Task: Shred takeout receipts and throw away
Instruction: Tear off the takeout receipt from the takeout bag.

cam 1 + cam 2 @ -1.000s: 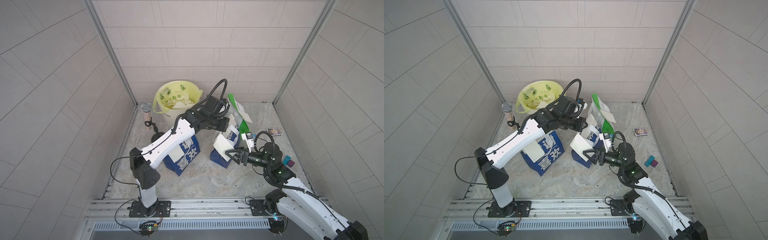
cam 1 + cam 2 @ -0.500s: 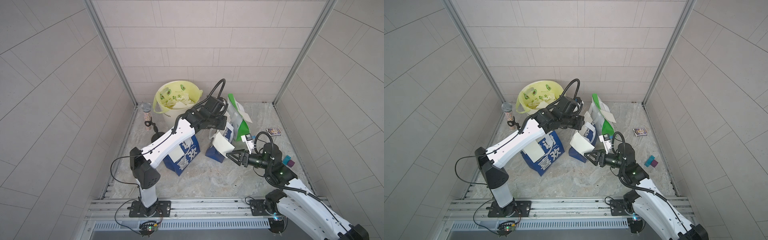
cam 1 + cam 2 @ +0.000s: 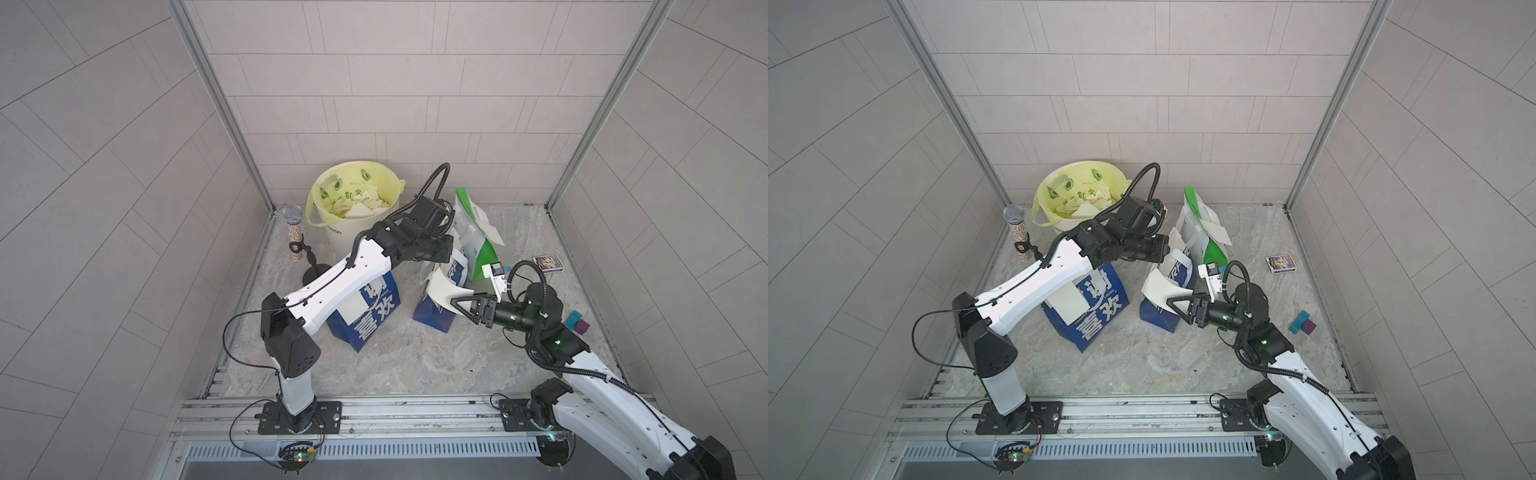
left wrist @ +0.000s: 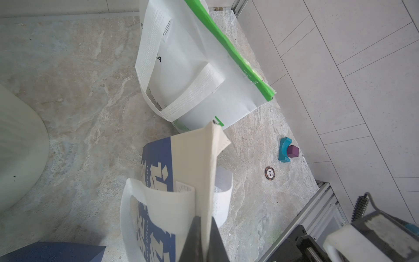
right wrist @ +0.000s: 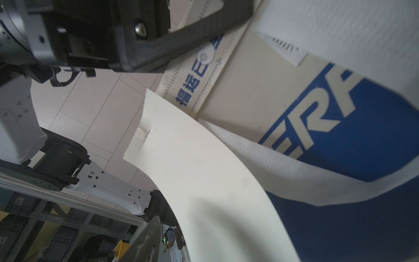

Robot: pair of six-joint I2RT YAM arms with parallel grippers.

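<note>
A small blue bag (image 3: 434, 318) stands mid-floor, its top edge pinched by my left gripper (image 3: 448, 249), which is shut on that cream rim (image 4: 210, 158). A white takeout receipt (image 3: 440, 286) is stapled near the bag's top and curls down its front (image 5: 204, 170). My right gripper (image 3: 456, 300) reaches in from the right with its jaws on either side of the receipt's lower end. One finger (image 5: 147, 240) shows a gap to the paper; the other is hidden behind it. Other receipts lie on the large blue bag (image 3: 1065, 303) and on the green-and-white bag (image 3: 1214, 230). White scraps (image 3: 357, 205) fill the yellow-lined bin (image 3: 338, 237).
A glitter microphone (image 3: 293, 224) stands on a stand at the back left. A small card box (image 3: 547, 262), teal and purple blocks (image 3: 577, 324) and a poker chip (image 4: 269, 173) lie on the right. The mounting rail (image 3: 395, 411) runs along the front edge.
My right gripper's jaws have narrowed around the receipt's lower end. The small blue bag and my left gripper have shifted slightly to the left.
</note>
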